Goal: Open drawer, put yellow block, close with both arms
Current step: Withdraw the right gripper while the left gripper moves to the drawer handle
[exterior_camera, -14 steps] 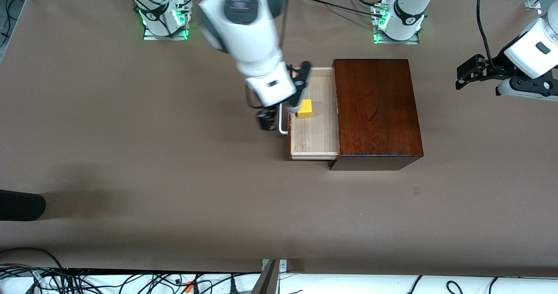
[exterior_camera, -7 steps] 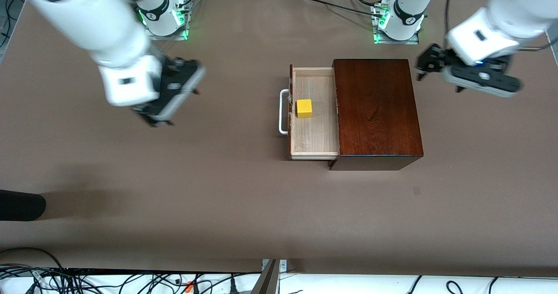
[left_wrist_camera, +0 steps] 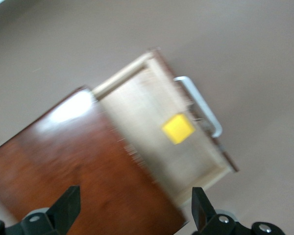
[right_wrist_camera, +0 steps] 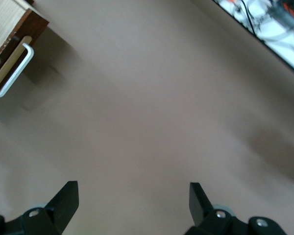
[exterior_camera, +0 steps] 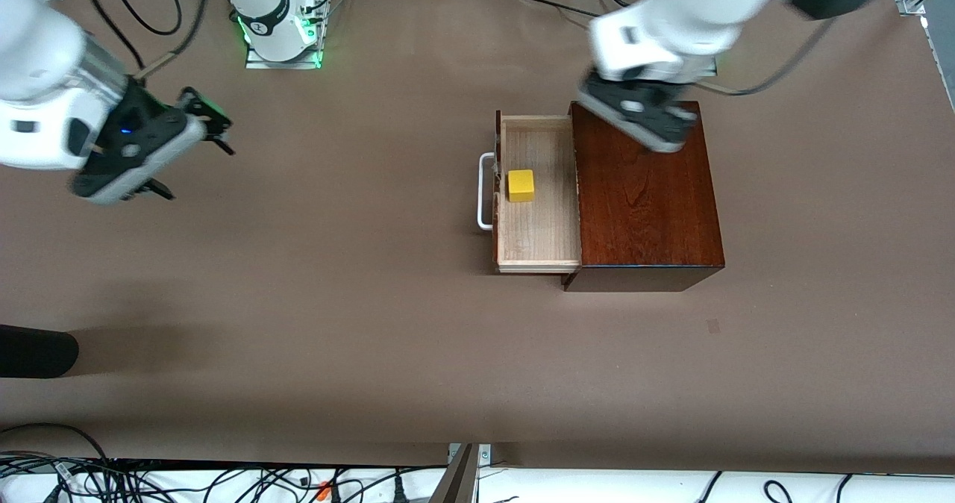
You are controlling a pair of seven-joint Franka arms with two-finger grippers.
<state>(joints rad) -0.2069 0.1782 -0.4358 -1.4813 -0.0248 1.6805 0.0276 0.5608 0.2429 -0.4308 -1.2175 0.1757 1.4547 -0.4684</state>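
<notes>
Pale wood showed inside the drawer [exterior_camera: 539,219], which stood pulled out of the dark box [exterior_camera: 645,197] toward the right arm's end of the bench [exterior_camera: 373,301]. The yellow block [exterior_camera: 521,185] lay on the drawer floor, close to the drawer front and near its middle, touching no wall as far as I could see. The white handle [exterior_camera: 485,192] stuck out from the front — nothing held it.

The left gripper [left_wrist_camera: 134,208] hung over the top of the box, at the edge that is farther from the front camera. Its fingers [left_wrist_camera: 68,205] were spread apart and empty; in the left wrist view the box, the drawer and the block were all seen between them, lower down.

The right gripper [right_wrist_camera: 132,200] was up over bare bench toward the right arm's end, well apart from the drawer. Its fingers [right_wrist_camera: 66,198] were also released, grasping nothing — only brown bench showed between them, with the handle at the edge of the right wrist view.
</notes>
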